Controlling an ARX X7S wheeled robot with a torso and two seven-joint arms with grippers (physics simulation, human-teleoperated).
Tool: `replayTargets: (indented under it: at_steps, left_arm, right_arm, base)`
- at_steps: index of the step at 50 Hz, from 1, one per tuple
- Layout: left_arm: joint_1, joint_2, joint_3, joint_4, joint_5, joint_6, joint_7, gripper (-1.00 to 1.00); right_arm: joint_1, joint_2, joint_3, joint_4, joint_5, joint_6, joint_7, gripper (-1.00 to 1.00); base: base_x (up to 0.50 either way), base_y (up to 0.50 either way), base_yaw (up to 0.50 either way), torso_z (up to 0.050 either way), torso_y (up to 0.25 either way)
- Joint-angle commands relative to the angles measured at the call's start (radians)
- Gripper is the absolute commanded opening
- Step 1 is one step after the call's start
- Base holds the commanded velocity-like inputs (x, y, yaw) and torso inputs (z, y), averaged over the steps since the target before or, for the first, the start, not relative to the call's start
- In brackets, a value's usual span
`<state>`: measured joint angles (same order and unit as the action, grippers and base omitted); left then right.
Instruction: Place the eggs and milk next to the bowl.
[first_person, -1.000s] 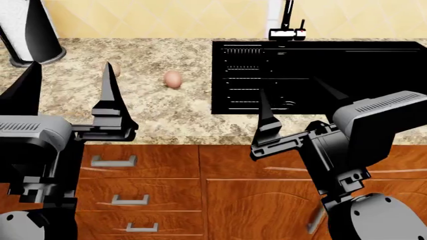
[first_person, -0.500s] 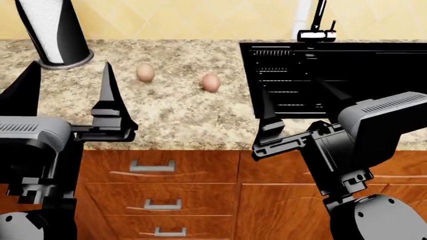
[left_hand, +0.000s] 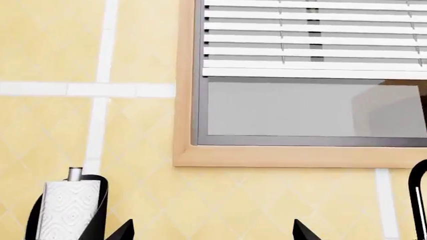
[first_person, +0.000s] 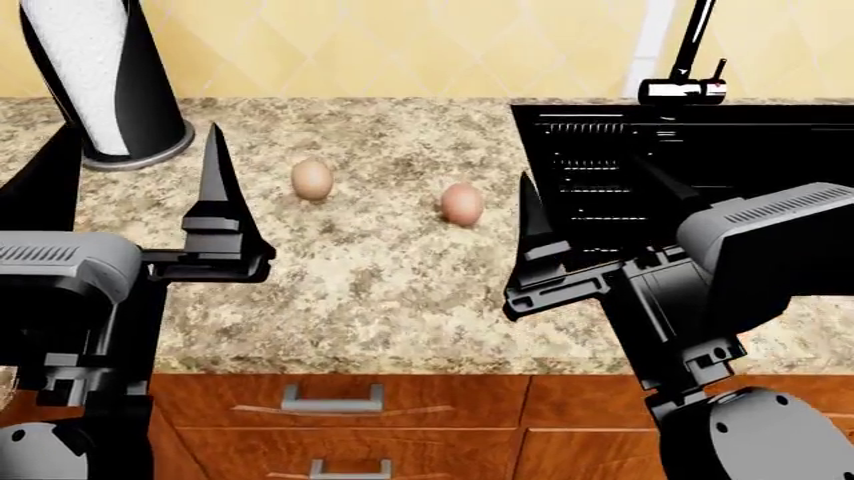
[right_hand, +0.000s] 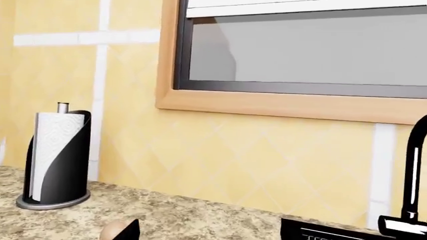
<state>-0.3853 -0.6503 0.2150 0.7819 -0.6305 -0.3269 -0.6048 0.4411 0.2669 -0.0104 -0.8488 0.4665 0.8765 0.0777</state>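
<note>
While both arms hang raised in front of the counter (first_person: 374, 290), nothing is held: left gripper (first_person: 127, 200) has its jaws spread wide and empty, right gripper (first_person: 594, 225) likewise spread and empty. You hold them high, probably to keep clear of the counter lip.

The eggs lie loose on the granite, apart from each other: left egg (first_person: 312, 179) nearer the towel holder (first_person: 100, 75), right egg (first_person: 462, 203) just beside the sink (first_person: 694, 160) edge. In the right wrist view one egg (right_hand: 115, 230) just peeks in at the frame edge. The wrist cameras mostly show the wall and the window (left_hand: 307, 107).

Milk and bowl are not in view in any picture, so you can't yet tell where "next to the bowl" is.

Room: open granite between and in front of the eggs, fine for a top-down approach. Watch the right egg; a nudge toward the sink rim could likely roll it in. The holder crowds the far left corner.
</note>
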Motion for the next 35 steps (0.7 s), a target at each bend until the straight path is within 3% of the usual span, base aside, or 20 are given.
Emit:
replayTargets:
  at_steps: [1, 7, 15, 25, 35]
  left_arm:
    - [0.0, -0.002, 0.001, 0.001, -0.001, 0.001, -0.002, 1.0]
    - [-0.007, 0.003, 0.011, -0.002, 0.002, -0.003, -0.002, 1.0]
    - [-0.076, 0.036, 0.049, -0.065, 0.005, -0.03, 0.013, 1.0]
    - [-0.119, 0.025, 0.037, -0.06, -0.024, -0.067, -0.001, 1.0]
    - [-0.301, 0.036, 0.059, -0.136, -0.068, -0.195, -0.011, 1.0]
  right_arm:
    - [0.001, 0.007, -0.006, 0.001, 0.003, -0.003, 0.006, 1.0]
    - [0.007, -0.004, 0.018, 0.008, 0.033, 0.012, 0.01, 1.0]
    - [0.138, 0.008, 0.005, 0.027, 0.072, 0.15, 0.043, 1.0]
    - [0.228, 0.003, 0.024, 0.037, 0.118, 0.261, 0.073, 1.0]
    - [0.519, 0.01, -0.011, 0.246, 0.154, 0.467, 0.077, 1.0]
  base:
    - [0.5, 0.09, 0.0, 0.0, 0.0]
    - [0.46, 0.12, 0.0, 0.0, 0.0]
    - [0.0, 0.0, 0.0, 0.0, 0.0]
    - [0.33, 0.0, 0.0, 0.0, 0.001]
    - [0.0, 0.0, 0.0, 0.0, 0.0]
